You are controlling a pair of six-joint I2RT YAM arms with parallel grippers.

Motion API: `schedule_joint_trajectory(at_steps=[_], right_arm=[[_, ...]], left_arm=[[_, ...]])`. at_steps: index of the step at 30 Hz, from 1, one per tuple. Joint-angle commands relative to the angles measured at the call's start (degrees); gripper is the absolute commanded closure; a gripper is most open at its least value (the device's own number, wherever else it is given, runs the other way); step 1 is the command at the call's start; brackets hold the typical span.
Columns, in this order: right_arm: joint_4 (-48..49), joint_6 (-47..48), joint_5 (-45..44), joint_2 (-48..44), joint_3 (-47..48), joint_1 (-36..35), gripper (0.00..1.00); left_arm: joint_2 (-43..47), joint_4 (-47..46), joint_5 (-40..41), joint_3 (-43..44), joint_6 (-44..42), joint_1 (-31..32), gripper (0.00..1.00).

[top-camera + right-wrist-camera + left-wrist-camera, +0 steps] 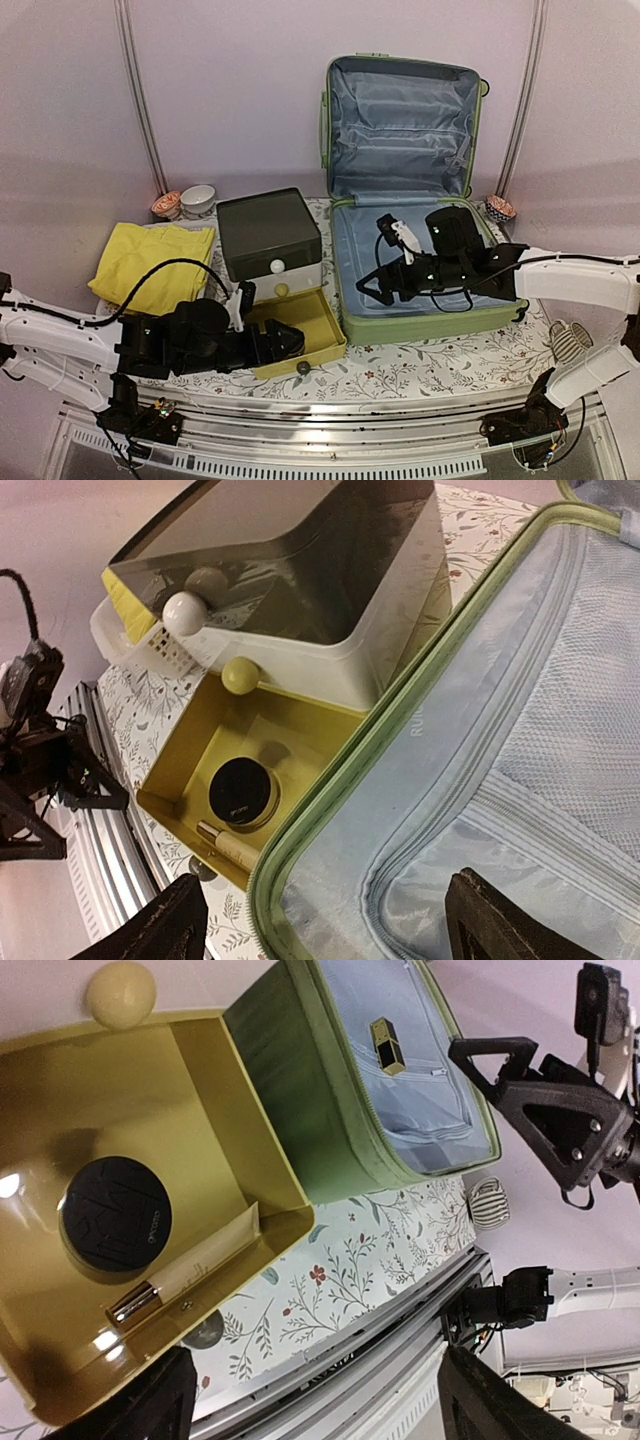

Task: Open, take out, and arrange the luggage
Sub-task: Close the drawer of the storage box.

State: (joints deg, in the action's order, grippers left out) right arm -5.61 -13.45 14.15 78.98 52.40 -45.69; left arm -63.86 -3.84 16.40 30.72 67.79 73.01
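Left fingers (pixel 150 1408) spread, compact (pixel 115 1210) lettering illegible

Soft even light; glare spots in yellow drawer (pixel 150 1090)

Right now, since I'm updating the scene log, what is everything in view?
luggage: 1, light green, open, table's right side
small box: 1, gold and black, on the luggage lining
drawer box: 1, white with dark lid, centre
drawer: 1, yellow, pulled out before the drawer box
compact: 1, black, in the drawer
tube: 1, cream, beside the compact
cloth: 1, yellow, table's left
bowls: 3, white or patterned, two back left, one back right
left gripper: 1, black, over the drawer, jaws open
right gripper: 1, black, over the luggage, jaws open
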Motion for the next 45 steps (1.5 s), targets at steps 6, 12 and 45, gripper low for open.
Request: schedule_joint_trajectory(at_steps=[6,12,45], right_arm=[[0.19,7.52,-1.54,-2.25,-1.99,-8.0,0.2],[0.61,10.14,-0.63,-1.1,-2.25,-10.45,0.25],[-4.06,19.66,-7.89,18.56,6.57,-22.61,0.98]], left_arm=[[1.91,-6.49,-2.27,-4.87,2.51,0.71,0.17],[2.59,-7.49,-3.23,-7.26,4.4,0.81,0.19],[-4.22,-7.44,-10.51,-8.11,8.57,0.38,1.0]])
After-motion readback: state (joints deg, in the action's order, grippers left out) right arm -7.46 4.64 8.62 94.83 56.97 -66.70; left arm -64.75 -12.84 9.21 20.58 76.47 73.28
